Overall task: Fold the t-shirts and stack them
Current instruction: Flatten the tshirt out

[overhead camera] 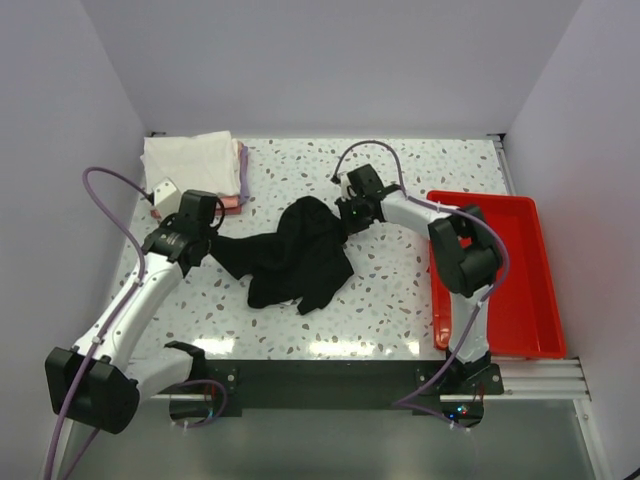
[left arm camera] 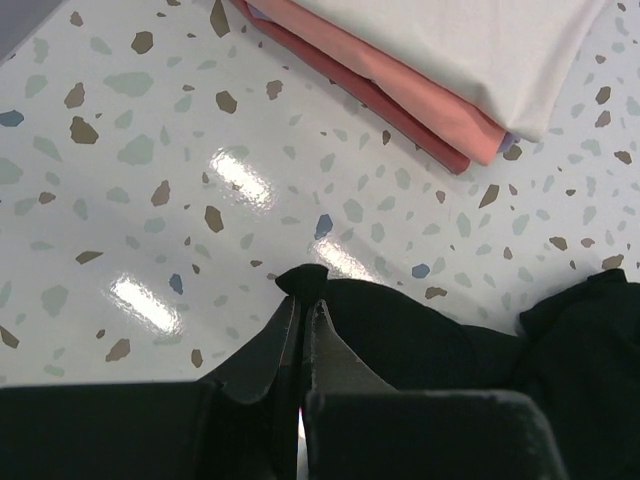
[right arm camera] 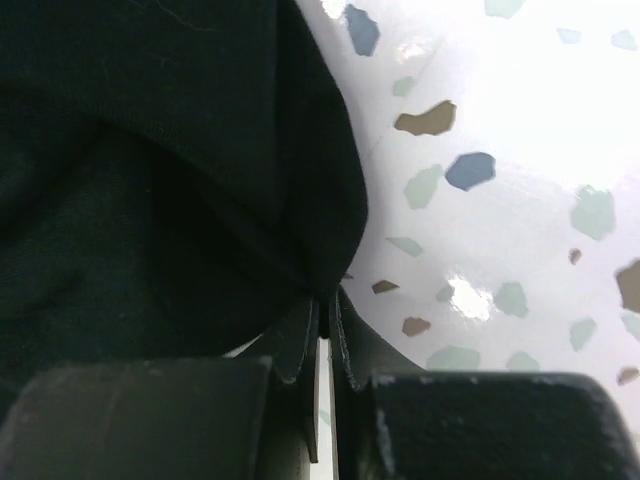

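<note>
Nearest the arm bases, the speckled bench [overhead camera: 400, 300] is bare but for the black shirt [overhead camera: 300, 255], which lies crumpled near the middle, spread unevenly with a lobe reaching left and a bunched mass towards the right. It is unfolded and apart from the other shirts.

The left claw [overhead camera: 213, 243] sits at the shirt's left end. In the left wrist view, the left claw [left arm camera: 303, 300] has its jaws pressed together, with a small tuft of the black shirt [left arm camera: 420, 330] pinched at their tips and poking out just beyond them. The right claw [overhead camera: 345, 214] meets the shirt's upper right edge. Seen from the right wrist, the right claw [right arm camera: 325, 300] is also closed narrow, its tips nipping the hem of the black shirt [right arm camera: 150, 150] where the cloth edge curves down to the bench [right arm camera: 500, 200].

To the right, the red tray [overhead camera: 520, 270] lies along the bench edge, well apart from the shirt.

Farthest, at the back left corner, is the stack [overhead camera: 195, 165] of folded shirts. The white shirt [left arm camera: 470, 50] is on top, the pink shirt [left arm camera: 400, 90] is under it, and a lavender sliver shows at one corner.
</note>
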`<state>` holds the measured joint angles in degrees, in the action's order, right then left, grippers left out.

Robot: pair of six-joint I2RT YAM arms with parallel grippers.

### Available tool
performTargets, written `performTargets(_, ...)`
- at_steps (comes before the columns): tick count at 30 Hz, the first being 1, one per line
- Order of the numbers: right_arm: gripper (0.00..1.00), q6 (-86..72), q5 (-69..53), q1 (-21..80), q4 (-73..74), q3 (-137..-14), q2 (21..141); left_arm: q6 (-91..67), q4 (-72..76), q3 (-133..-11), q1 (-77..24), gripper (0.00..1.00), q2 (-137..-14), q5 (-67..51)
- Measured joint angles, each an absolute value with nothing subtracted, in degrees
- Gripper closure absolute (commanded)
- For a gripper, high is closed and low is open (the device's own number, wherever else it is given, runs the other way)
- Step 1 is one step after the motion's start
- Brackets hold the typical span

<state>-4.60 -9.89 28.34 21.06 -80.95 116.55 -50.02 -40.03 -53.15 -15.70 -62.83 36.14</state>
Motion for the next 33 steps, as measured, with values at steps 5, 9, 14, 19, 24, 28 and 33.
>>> performTargets(5,1.00,-5.6,-4.8,28.4,23.0,-80.9,111.5,-49.6,-40.0,-56.2,-14.3,1.00,-63.1,35.4)
performTargets(9,1.00,-5.4,3.0,28.5,25.0,-81.1,100.4,-48.2,-39.2,-61.7,-13.3,1.00,-62.4,35.4)
performTargets(14,1.00,-3.6,11.5,28.1,26.2,-84.7,85.5,-45.8,-37.7,-70.6,-12.8,1.00,-59.8,35.3)
performTargets(19,1.00,-0.4,15.8,27.9,28.0,-92.1,75.3,-42.5,-36.1,-80.4,-12.8,1.00,-55.9,35.2)
performTargets(24,1.00,2.8,16.8,28.0,31.8,-100.6,68.1,-38.7,-34.6,-90.4,-12.8,1.00,-50.9,35.5)
performTargets(28,1.00,4.4,16.9,27.9,36.2,-108.4,64.2,-35.8,-33.9,-99.0,-12.8,1.00,-47.6,36.5)
performTargets(33,1.00,4.1,14.5,27.9,42.1,-115.3,60.6,-32.8,-32.7,-105.7,-12.8,1.00,-43.1,37.0)
